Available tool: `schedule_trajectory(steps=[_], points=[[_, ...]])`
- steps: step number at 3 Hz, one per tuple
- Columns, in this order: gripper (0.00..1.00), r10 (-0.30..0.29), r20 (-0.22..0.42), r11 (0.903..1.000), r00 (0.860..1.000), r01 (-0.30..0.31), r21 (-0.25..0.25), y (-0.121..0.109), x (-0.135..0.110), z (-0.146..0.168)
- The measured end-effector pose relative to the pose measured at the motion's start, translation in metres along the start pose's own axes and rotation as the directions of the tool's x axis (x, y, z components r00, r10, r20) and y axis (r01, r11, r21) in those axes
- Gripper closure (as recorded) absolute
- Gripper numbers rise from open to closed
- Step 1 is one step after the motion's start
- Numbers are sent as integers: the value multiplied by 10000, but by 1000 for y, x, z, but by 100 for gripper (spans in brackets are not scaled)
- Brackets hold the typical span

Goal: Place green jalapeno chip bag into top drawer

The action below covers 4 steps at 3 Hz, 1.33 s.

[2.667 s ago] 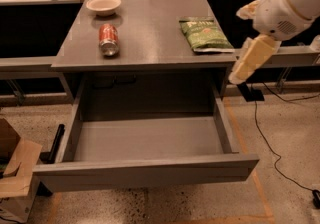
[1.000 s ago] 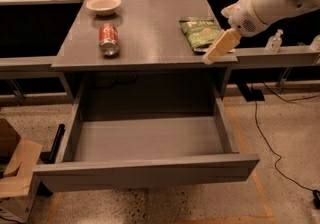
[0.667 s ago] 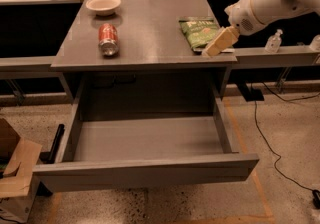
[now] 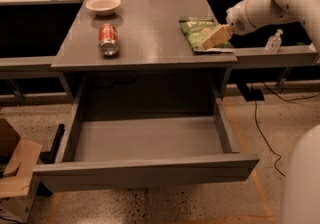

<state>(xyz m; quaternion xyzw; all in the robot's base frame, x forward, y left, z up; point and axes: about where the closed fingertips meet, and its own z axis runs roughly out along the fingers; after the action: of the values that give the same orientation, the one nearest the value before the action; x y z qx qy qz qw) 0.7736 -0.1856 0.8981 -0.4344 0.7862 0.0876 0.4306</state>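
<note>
claw (image 4: 214, 38) at right edge of green jalapeno chip bag (image 4: 195, 32), hiding part, claw's opening cannot be told, bag's pale lettering unreadable

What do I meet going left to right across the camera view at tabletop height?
Red soda can on its side → flat green jalapeno chip bag, the gripper over its right edge → small clear bottle.

The matt grey table (image 4: 150, 23) and its grey top drawer (image 4: 145, 172) look like smooth painted panel. The crinkly green jalapeno chip bag (image 4: 196, 29) and the red metal soda can (image 4: 108, 39) show a faint sheen. The smooth, pale tan gripper (image 4: 213, 38), on a glossy white arm (image 4: 270, 3), is at the bag's right edge.
</note>
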Motion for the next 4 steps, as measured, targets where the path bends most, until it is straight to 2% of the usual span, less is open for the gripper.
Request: schedule_trajectory(steps=[1,2,3,4], points=[[0,451,601,9990,9972,-455,50,-16,0,30],[0,736,950,9973,9928,-728,-117,-23,1,58],[28,1033,1001,9945,9896,-1013,-254,-26,10,76],[49,1185,937,9928,9885,-1163,-287,-27,18,79]])
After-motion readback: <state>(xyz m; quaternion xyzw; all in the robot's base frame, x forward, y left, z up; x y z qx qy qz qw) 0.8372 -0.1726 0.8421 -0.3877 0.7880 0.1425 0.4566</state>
